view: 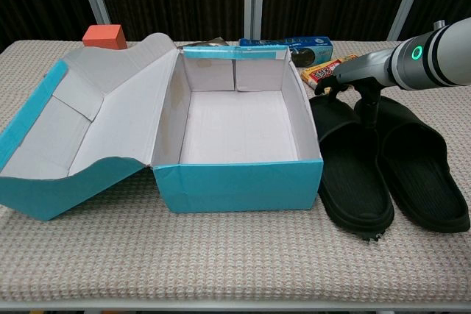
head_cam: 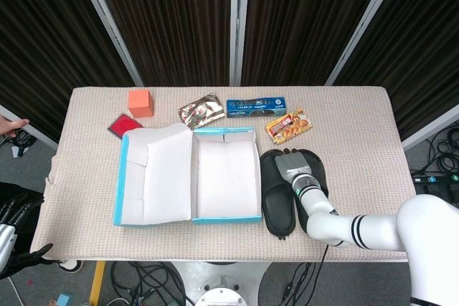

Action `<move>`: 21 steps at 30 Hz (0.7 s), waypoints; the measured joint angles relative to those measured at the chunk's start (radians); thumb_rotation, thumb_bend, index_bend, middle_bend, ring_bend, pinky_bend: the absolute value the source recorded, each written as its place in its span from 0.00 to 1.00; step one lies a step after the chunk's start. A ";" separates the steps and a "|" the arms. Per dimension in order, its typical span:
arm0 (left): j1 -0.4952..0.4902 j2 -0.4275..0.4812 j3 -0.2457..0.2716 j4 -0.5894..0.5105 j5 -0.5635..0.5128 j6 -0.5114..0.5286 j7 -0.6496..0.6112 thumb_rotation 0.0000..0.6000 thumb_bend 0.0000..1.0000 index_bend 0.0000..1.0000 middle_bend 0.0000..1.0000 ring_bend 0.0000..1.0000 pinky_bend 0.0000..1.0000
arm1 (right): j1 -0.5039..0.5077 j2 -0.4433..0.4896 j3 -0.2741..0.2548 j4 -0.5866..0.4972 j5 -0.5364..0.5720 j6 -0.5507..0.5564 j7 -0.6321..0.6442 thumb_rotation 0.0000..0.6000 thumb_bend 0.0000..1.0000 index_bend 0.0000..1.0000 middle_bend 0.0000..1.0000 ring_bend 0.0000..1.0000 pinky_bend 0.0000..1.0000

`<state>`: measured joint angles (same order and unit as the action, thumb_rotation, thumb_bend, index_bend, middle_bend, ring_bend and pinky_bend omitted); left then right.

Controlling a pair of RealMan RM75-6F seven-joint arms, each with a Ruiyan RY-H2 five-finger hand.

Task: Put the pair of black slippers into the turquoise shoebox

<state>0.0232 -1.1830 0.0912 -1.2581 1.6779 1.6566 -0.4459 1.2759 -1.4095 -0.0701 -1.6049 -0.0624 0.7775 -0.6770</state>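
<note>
Head view: snack packets [head_cam: 288,125] lie behind slippers [head_cam: 279,202].

White right arm [head_cam: 373,231], black bands, green ring light; grey robot hand [head_cam: 295,168], dark fingers.

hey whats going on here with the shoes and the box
The robot's right hand is over the strap end of the pair of black slippers, which lie side by side on the table just right of the open turquoise shoebox. Whether the hand actually grips a slipper cannot be told. The box is empty, so neither slipper is in yet. The left hand hangs off the table's left edge, touching nothing. Snack packets and an orange block sit behind the box.
</note>
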 measured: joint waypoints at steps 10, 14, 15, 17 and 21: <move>0.007 0.002 -0.004 0.006 0.001 0.021 -0.033 1.00 0.00 0.13 0.19 0.03 0.10 | 0.004 -0.024 -0.003 0.025 0.009 0.022 -0.016 1.00 0.10 0.19 0.25 0.02 0.13; 0.005 0.001 -0.004 0.007 0.000 0.014 -0.033 1.00 0.00 0.13 0.19 0.03 0.10 | -0.001 -0.035 -0.002 0.034 0.001 0.036 -0.024 1.00 0.10 0.28 0.28 0.04 0.14; 0.004 0.000 -0.004 0.007 0.000 0.012 -0.033 1.00 0.00 0.13 0.19 0.03 0.10 | -0.002 -0.037 -0.002 0.035 0.000 0.039 -0.027 1.00 0.10 0.31 0.29 0.05 0.14; 0.004 0.000 -0.003 0.008 -0.001 0.009 -0.034 1.00 0.00 0.13 0.19 0.04 0.10 | -0.004 -0.040 -0.003 0.038 -0.004 0.045 -0.033 1.00 0.10 0.36 0.32 0.07 0.15; 0.006 -0.003 -0.002 0.014 -0.004 0.006 -0.037 1.00 0.00 0.13 0.19 0.03 0.10 | -0.012 -0.039 0.002 0.038 -0.023 0.057 -0.033 1.00 0.11 0.41 0.36 0.10 0.16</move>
<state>0.0290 -1.1861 0.0892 -1.2444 1.6744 1.6622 -0.4824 1.2637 -1.4490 -0.0681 -1.5666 -0.0858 0.8346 -0.7095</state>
